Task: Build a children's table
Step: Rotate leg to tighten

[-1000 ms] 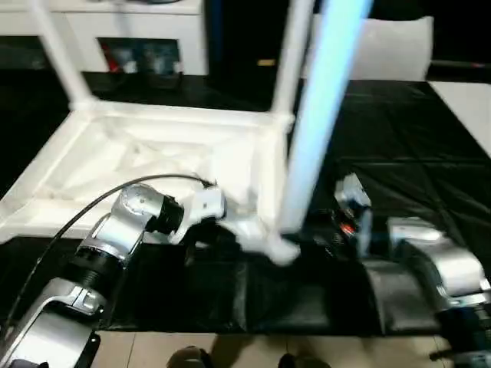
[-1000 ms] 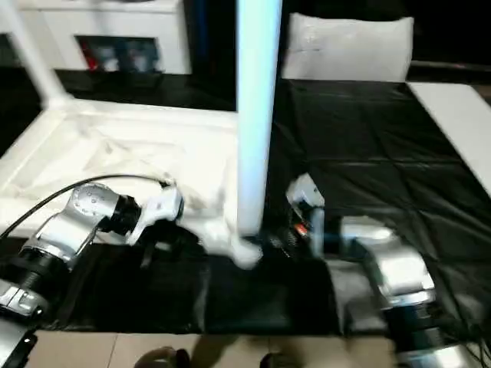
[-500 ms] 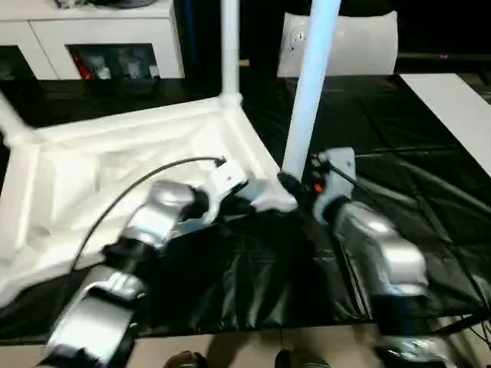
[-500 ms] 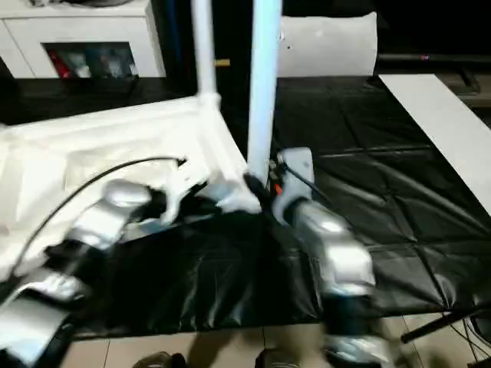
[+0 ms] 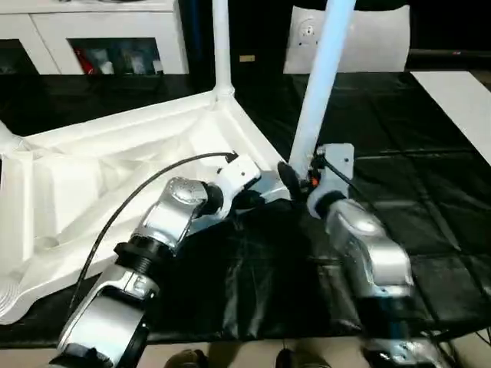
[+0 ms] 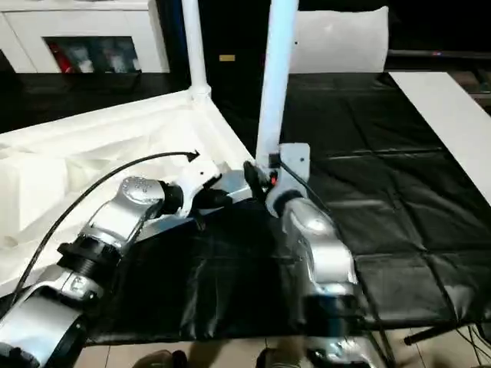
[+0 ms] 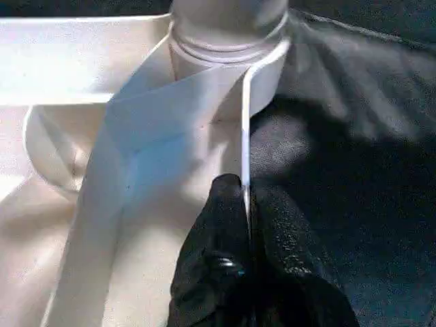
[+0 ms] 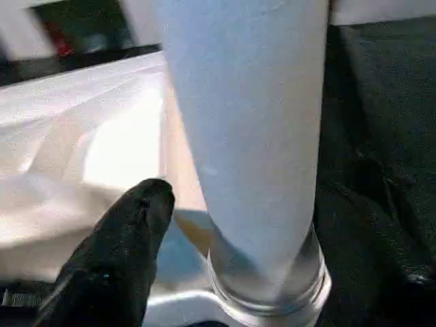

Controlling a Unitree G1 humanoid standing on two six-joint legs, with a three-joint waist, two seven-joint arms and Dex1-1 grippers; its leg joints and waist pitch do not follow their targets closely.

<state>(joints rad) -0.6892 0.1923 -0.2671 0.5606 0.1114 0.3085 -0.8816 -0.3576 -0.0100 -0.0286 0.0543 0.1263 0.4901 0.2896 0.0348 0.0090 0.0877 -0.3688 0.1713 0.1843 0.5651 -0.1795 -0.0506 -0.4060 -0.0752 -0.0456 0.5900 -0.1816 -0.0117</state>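
A robot works on an upturned children's tabletop (image 5: 115, 165) lying on black sheeting (image 5: 430, 153) over a work table. Nearest, its left fingers (image 7: 228, 225) are pressed together on the thin rim wall at the near corner; just beside them the right gripper (image 5: 295, 180) stands at the base of a leg (image 5: 318, 84) upright in that corner's socket, one finger (image 8: 129, 225) apart from the tube, its grip impossible to tell. Farther back, a second leg (image 5: 222, 46) stands at the far corner. Left unsteadied, the near leg could tilt or sit unseated; the pinched rim could slip.
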